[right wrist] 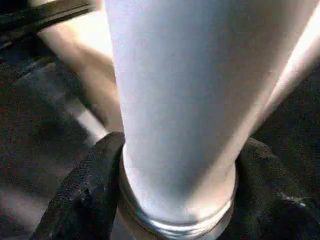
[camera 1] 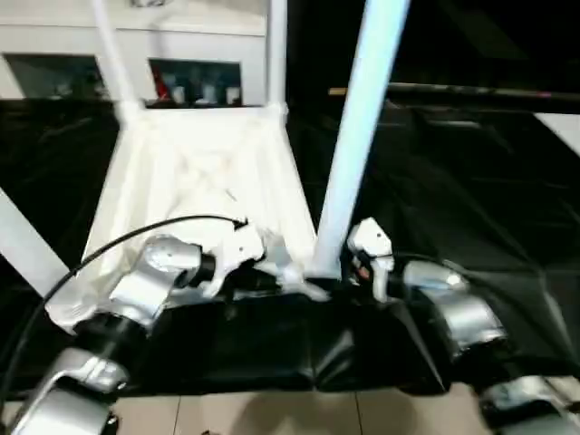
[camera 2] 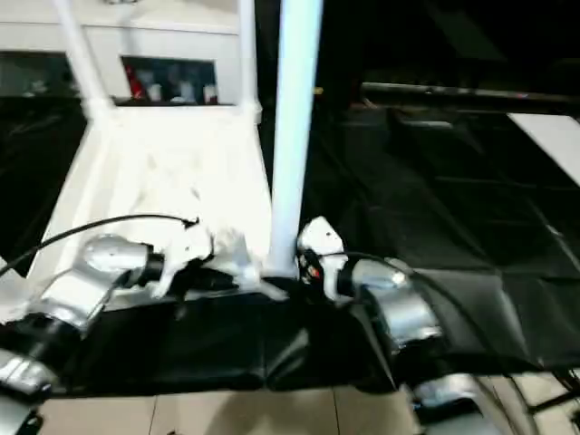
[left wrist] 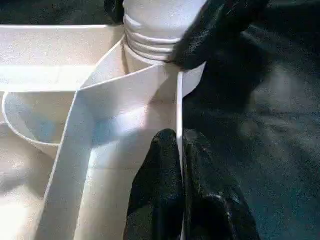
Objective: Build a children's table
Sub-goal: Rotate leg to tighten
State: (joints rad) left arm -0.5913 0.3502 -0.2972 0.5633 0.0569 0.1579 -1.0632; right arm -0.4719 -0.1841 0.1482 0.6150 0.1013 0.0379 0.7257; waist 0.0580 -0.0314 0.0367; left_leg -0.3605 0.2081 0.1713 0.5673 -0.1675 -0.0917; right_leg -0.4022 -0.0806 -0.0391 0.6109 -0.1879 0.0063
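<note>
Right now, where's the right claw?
Head view, right of centre: right claw around the base of the near-corner leg, beside the tabletop.

Work area: cloth-draped table before a white cabinet, tiled floor at the near edge.

A large table covered in black cloth (camera 1: 471,208) occupies most of the scene; the cloth is glossy, creased, and hangs over the near edge in folds. Below that edge runs a strip of pale tiled floor (camera 1: 272,412) with visible grout lines. Behind the table stands a white cabinet (camera 1: 195,41) with glass doors; small red and light-coloured items sit behind the glass, too blurred to identify. To the right of the cabinet the background is dark, crossed by a thin horizontal bar (camera 2: 453,92). A pale flat panel (camera 2: 553,136) lies at the far right.
</note>
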